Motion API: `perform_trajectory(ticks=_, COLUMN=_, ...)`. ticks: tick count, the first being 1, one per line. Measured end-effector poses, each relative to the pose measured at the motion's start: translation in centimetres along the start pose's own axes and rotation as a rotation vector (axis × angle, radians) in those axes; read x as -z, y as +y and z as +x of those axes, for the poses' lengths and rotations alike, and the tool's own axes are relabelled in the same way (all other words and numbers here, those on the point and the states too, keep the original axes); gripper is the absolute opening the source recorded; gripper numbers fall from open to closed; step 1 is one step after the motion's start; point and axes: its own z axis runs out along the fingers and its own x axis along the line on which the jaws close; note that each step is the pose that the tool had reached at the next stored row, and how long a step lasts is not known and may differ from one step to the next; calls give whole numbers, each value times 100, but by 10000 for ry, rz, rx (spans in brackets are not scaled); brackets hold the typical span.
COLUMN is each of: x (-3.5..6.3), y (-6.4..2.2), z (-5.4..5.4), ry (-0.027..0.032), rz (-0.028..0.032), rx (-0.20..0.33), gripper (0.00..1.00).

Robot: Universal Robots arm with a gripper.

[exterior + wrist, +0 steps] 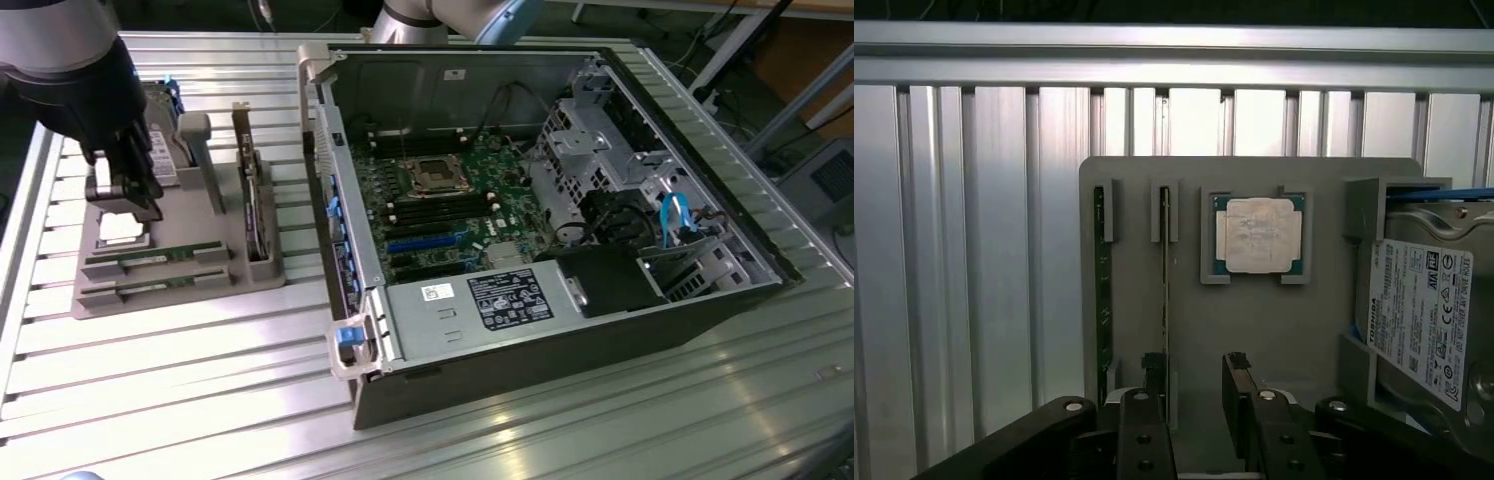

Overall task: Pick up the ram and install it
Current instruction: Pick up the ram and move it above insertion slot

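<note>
Here we start at the exterior view's left, where the hand [123, 200] hangs over a grey tray [187, 302] on the tabletop [200, 380]. Its fingers [1154, 385] stand spread wide with nothing between them but air, so it holds nothing. We read that wide spread as room to come down on either side of a thin board.

The ram [1165, 290] stands on edge in slotted posts, running out ahead of the fingertips, with its near end close by one finger. We cannot tell whether the two touch. A second stick [1099, 290] stands parallel to it, on the side away from the hand's middle. Holding both upright leaves their flat faces free for a pinch, which lying flat would not allow.

Ahead of the hand's other finger sits a chip [1259, 235], flat in its own corner brackets. Further out on that side is a drive [1424, 310] with a white label, propped in a holder. A dark card [250, 200] stands on edge along the tray's side towards the case.

Well apart from the hand, towards the exterior view's right, the case [467, 70] lies on its side with the panel off. That turns the board [461, 160] and its long black slots [427, 212] upward, open to a reach from above. In our judgement the pick is not yet made, since both sticks sit in the tray.
</note>
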Motion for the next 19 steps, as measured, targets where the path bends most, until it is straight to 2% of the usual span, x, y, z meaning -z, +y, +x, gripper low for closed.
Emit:
perform_trajectory(ticks=8, x=-24, y=1, z=20, ry=0, rz=-3, rx=0, gripper=36)
perform_trajectory(ticks=12, x=-36, y=4, z=163, ry=0, rz=-4, rx=0, gripper=36)
perform_trajectory(ticks=19, x=-67, y=9, z=352, ry=0, rz=-4, rx=0, gripper=36)
